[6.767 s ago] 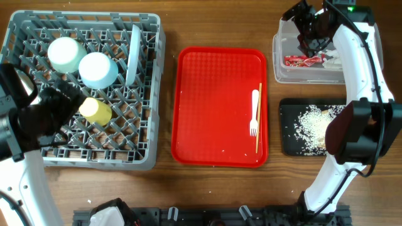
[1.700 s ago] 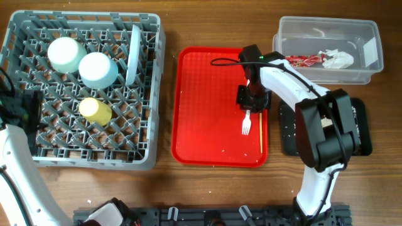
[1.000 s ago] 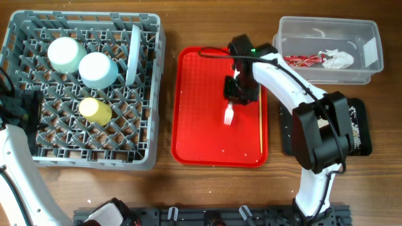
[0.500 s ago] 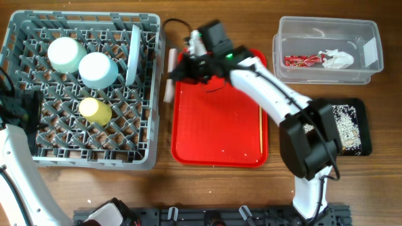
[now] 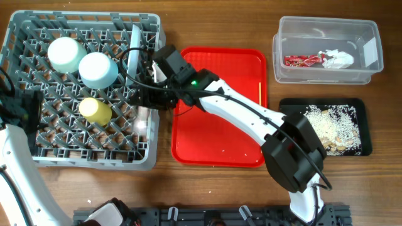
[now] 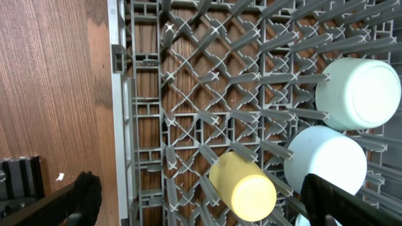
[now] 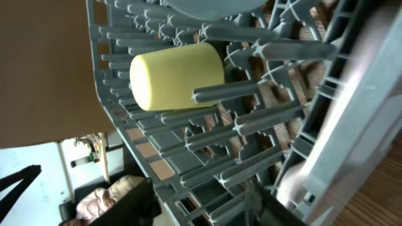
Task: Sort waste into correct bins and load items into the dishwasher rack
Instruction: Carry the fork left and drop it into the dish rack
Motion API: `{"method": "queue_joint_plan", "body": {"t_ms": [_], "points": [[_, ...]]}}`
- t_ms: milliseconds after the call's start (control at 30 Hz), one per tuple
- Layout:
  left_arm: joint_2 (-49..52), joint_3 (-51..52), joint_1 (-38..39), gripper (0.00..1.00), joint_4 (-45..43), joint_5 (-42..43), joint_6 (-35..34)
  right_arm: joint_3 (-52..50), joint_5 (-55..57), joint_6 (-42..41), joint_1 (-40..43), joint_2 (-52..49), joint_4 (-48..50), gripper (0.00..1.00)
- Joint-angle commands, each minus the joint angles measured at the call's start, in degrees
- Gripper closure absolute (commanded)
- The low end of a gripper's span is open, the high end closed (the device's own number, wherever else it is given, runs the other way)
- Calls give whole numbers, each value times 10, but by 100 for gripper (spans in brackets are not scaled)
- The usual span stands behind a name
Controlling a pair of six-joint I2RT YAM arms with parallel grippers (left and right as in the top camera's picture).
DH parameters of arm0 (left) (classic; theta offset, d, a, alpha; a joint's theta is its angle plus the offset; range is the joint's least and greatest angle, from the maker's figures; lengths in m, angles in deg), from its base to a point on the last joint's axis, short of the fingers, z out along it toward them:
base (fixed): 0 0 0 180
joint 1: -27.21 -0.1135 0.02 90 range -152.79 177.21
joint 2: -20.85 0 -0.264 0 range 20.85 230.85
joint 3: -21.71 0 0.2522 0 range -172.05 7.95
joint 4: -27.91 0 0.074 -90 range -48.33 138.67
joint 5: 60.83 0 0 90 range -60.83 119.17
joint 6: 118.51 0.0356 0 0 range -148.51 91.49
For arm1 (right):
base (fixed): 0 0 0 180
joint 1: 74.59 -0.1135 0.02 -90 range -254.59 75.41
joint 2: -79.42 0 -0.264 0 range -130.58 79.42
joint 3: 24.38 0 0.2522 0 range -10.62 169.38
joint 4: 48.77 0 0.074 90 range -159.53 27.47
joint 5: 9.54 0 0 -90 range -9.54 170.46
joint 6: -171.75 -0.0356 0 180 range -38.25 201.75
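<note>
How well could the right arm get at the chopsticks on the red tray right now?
Probably yes. The chopsticks lie along the red tray's right side with nothing around them. The right end effector is over the rack's right edge, and its arm crosses above them, so it must pull back first.

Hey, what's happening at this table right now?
The right pincer hovers, jaws apart, over the right edge of the large grey pegged dishwasher rack, where a white plastic fork shows as a blur below it. The left pincer hangs open at the rack's left side. The thin wooden chopsticks lie on the flat red tray.
</note>
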Motion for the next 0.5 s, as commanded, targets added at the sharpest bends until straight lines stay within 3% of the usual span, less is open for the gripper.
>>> {"method": "queue_joint_plan", "body": {"t_ms": [0,300,367,467], "points": [[2,0,-4,0,0,3,3,10,25,18,2,-7,-2,48],[2,0,-4,0,0,3,3,10,165,157,86,98,-134,39],[2,0,-4,0,0,3,3,10,233,192,124,138,-209,21],[2,0,-4,0,0,3,3,10,335,198,171,159,-325,15]]}}
